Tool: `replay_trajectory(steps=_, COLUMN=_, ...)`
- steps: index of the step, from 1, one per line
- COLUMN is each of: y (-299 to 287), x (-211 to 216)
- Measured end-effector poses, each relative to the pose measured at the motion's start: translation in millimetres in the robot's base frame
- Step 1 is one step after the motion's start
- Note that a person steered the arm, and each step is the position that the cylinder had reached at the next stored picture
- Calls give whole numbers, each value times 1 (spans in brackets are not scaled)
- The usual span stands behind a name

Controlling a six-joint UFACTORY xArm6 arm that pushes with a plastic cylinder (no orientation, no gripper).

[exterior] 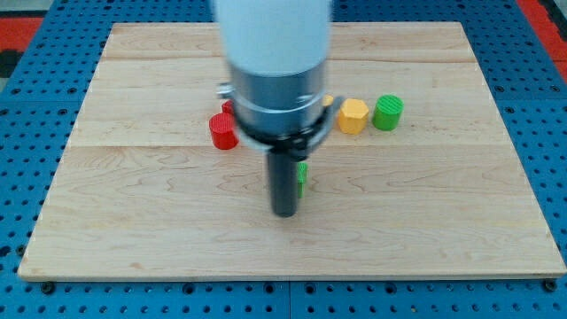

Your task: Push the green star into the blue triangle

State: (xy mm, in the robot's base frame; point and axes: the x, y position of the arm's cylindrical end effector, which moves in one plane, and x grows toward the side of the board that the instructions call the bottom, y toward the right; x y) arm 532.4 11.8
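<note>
My tip [284, 213] rests on the wooden worktop [133, 239] a little below the centre of the view, and a sliver of bright green, most likely the green star [303, 177], peeks out just to the view's right of the rod, touching or nearly touching it; the shape itself is too hidden to confirm. There are no jaws here, only the straight rod, so nothing opens or closes. The blue triangle does not show anywhere; I judge it may sit behind the arm's wide body near the view's top centre, but I cannot tell. That is what the coming push turns on: the star lies right of and slightly above my tip, yet the direction to drive it stays unknown until the triangle shows. Other blocks stand higher up: a red cylinder [224, 131] at the view's left of the arm, a yellow hexagon [353, 116] and a green cylinder [388, 112] at its right, well apart from the star.
</note>
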Motion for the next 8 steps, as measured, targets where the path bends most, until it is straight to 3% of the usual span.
replay_trajectory(steps=1, y=-24, x=-55)
replay_trajectory(steps=2, y=-9, x=-48)
replay_trajectory(steps=3, y=71, x=-59)
replay_trajectory(steps=4, y=195, x=-126)
replay_trajectory(steps=5, y=221, x=-187)
replay_trajectory(steps=6, y=175, x=-181)
replay_trajectory(steps=8, y=151, x=-102)
